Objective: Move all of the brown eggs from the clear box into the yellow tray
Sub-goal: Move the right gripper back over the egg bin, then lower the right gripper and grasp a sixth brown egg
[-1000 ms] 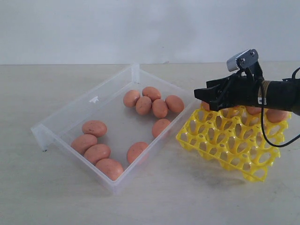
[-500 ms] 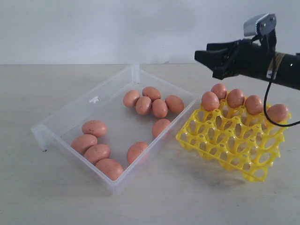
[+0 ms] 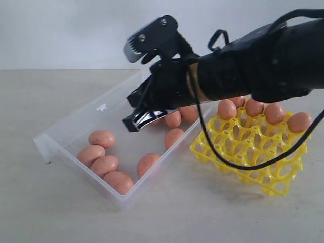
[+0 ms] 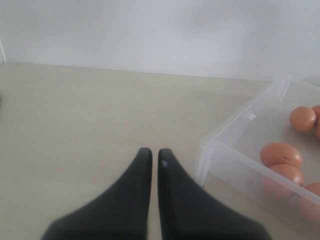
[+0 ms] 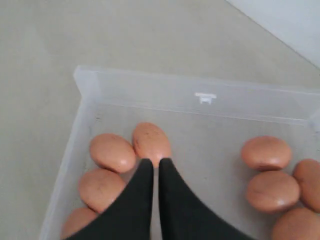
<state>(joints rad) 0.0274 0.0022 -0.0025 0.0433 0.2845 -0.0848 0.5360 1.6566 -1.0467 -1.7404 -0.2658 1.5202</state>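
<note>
We find the right gripper point(image 5: 155, 163) clenched empty above the box point(image 5: 150, 83), eggs point(image 5: 151, 142) just beyond its tips, seemingly positioned for a pick.

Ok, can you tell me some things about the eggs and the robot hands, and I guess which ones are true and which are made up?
1. Some brown eggs sit in the yellow tray. True.
2. The right gripper hangs above the clear box. True.
3. The clear box is empty. False: a lot of brown eggs lie in it.
4. The right gripper is holding an egg. False: its jaws are shut together with nothing between them.
5. The left gripper is over the yellow tray. False: it is over the table, beside the clear box.
</note>
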